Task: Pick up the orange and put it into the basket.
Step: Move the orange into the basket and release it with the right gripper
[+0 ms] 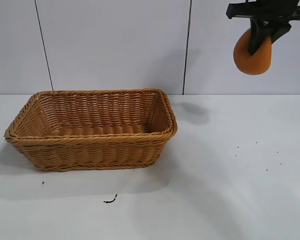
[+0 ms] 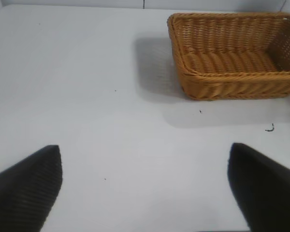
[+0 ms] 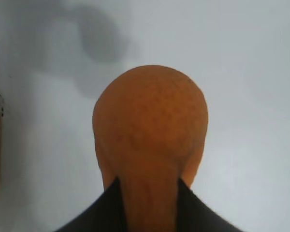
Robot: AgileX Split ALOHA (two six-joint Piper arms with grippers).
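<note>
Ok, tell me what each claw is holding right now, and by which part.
The right claw grips the orange across its upper half, high above the table. The left claw is open and holds nothing.

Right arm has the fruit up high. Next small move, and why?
Probably carry it sideways toward the tan woven wicker basket. The right gripper holds the dull orange, rough-skinned fruit well above the white table, off past the basket's right end; the basket is empty. The left gripper is open and idle.
</note>
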